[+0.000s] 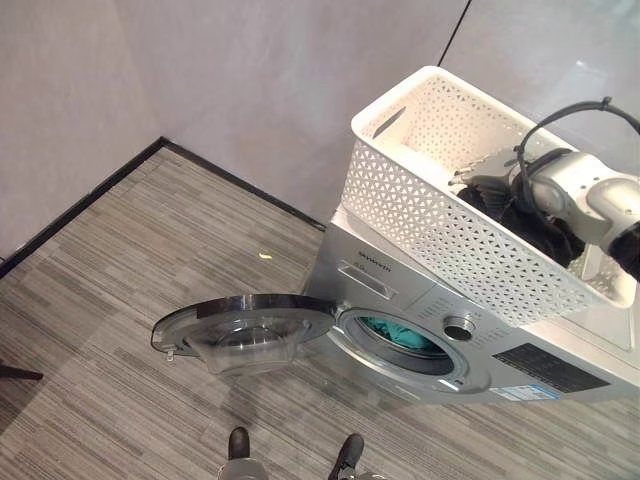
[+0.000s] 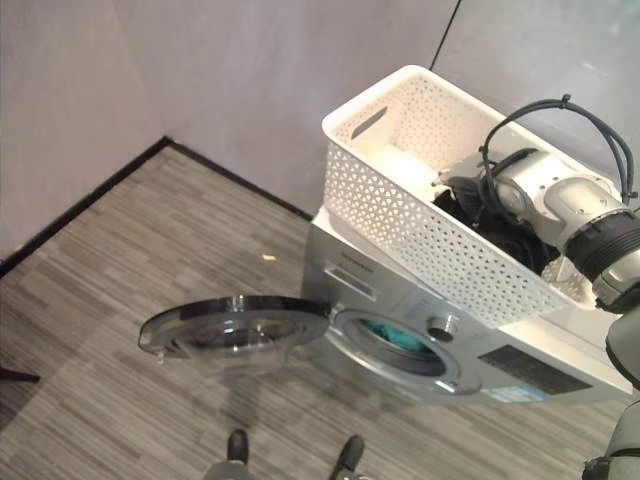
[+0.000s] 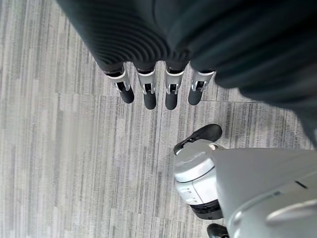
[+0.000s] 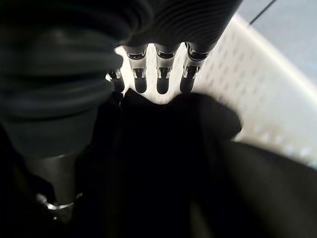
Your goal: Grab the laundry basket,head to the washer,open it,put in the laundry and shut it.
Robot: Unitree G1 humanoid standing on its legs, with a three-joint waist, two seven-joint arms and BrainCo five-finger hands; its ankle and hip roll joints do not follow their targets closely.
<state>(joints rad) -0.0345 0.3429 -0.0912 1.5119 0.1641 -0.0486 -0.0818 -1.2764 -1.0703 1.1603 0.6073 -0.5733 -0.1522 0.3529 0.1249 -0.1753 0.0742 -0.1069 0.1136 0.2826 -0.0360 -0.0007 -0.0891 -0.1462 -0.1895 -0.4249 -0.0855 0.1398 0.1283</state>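
The white lattice laundry basket (image 1: pixel 440 230) stands on top of the silver washer (image 1: pixel 560 365). The washer's round door (image 1: pixel 245 330) is swung wide open to the left, and a teal cloth (image 1: pixel 400 335) lies in the drum. My right hand (image 2: pixel 465 190) reaches down inside the basket. Its fingers (image 4: pixel 163 74) are straight, with their tips on a black garment (image 4: pixel 163 163) that lies heaped in the basket (image 4: pixel 277 99). My left hand (image 3: pixel 148 94) hangs over the grey floor, fingers straight and holding nothing.
The washer sits near a corner of grey walls with a black skirting (image 1: pixel 80 205). A small yellow scrap (image 1: pixel 265 256) lies on the striped floor behind the open door. A dark object (image 1: pixel 15 373) pokes in at the left edge.
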